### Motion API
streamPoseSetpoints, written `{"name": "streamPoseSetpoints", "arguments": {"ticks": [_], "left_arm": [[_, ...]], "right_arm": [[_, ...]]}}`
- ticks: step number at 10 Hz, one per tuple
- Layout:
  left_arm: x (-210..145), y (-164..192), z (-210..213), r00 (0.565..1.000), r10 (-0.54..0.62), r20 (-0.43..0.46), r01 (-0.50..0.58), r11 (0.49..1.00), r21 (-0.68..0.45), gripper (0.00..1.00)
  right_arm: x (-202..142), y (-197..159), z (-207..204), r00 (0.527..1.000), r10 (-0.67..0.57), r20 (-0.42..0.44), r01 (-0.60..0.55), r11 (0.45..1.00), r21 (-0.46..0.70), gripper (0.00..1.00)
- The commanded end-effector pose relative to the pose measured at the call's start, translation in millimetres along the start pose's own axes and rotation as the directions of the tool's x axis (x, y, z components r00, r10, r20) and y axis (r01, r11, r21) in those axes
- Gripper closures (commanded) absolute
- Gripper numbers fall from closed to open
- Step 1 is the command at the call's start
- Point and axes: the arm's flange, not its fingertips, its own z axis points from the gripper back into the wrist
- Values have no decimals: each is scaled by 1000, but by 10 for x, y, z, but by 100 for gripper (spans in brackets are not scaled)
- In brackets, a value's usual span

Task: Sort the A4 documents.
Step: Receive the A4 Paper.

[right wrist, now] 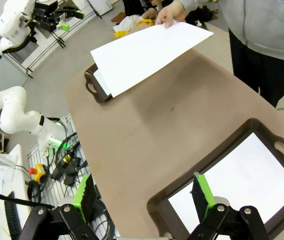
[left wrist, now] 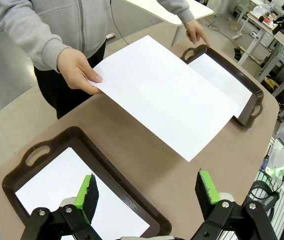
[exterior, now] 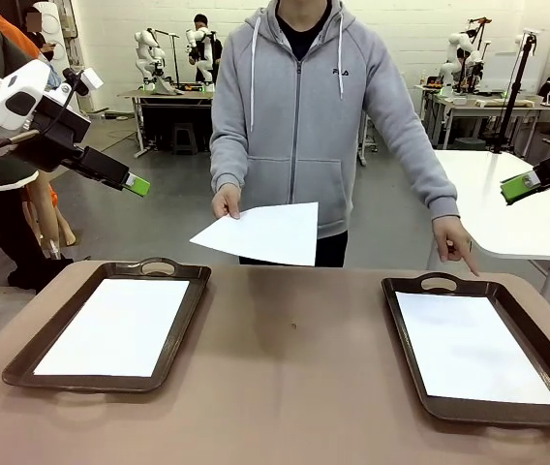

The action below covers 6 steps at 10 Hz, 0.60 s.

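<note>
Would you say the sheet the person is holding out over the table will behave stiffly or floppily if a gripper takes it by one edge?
Probably floppy: the held sheet is thin paper, gripped at one corner by the person's hand. It looks very light. It may well slip or crease between narrow pads.

Held sheet (exterior: 267,233) matt white paper; trays (exterior: 173,326) glossy brown plastic; table (exterior: 294,387) smooth matt tan.

both arms hung raised off to the sides, left gripper (left wrist: 147,192) and right gripper (right wrist: 143,195) wide open
</note>
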Motion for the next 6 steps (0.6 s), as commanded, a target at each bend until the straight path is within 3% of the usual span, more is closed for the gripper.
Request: {"name": "streamPoseSetpoints", "arguments": {"ticks": [1,6], "left_arm": [[-24,10,5,1000,-20,1,20,1000,-11,0],[-24,10,5,1000,-20,1,20,1000,-11,0]], "right_arm": [[0,0,0,1000,0,0,0,1000,0,0],[32,-529,-896,964,-262,52,253,959,126,0]]}}
